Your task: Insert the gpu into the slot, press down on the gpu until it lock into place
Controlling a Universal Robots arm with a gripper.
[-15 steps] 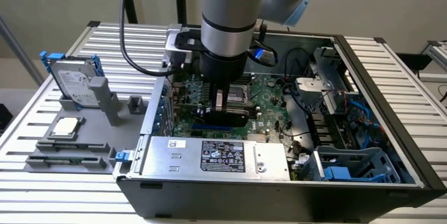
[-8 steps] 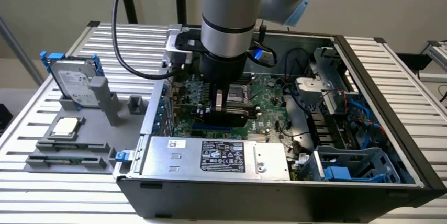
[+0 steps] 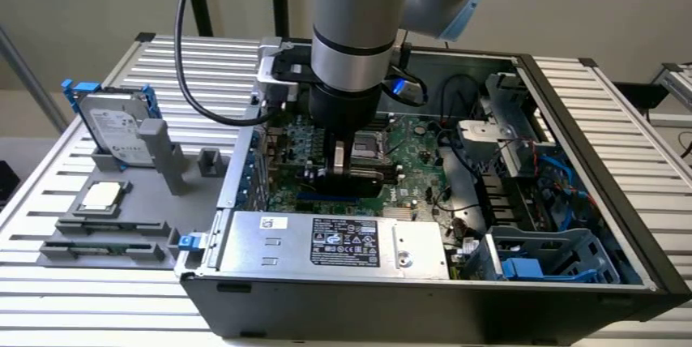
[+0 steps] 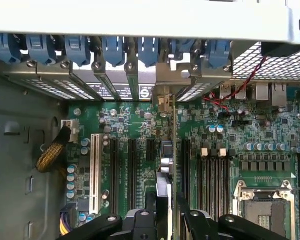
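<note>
My gripper point(image 3: 343, 170) reaches down into the open computer case point(image 3: 605, 201) and is shut on the gpu point(image 3: 365, 172), which stands on edge over the green motherboard point(image 3: 416, 140). In the wrist view the gpu point(image 4: 166, 182) is seen edge-on between the two black fingers point(image 4: 139, 222), with its silver bracket point(image 4: 163, 102) up against the case's rear openings. A short stretch of the blue slot point(image 3: 330, 199) shows just under the card. The card hides the slot's top, so I cannot tell whether its edge is seated in it.
A silver power supply point(image 3: 335, 242) lies at the case front, close to the gripper. A white expansion slot point(image 4: 94, 172), black memory slots point(image 4: 215, 175) and the CPU socket point(image 4: 265, 200) flank the card. On the table at the exterior view's left stand a hard drive point(image 3: 113, 132) and grey holders point(image 3: 103, 229).
</note>
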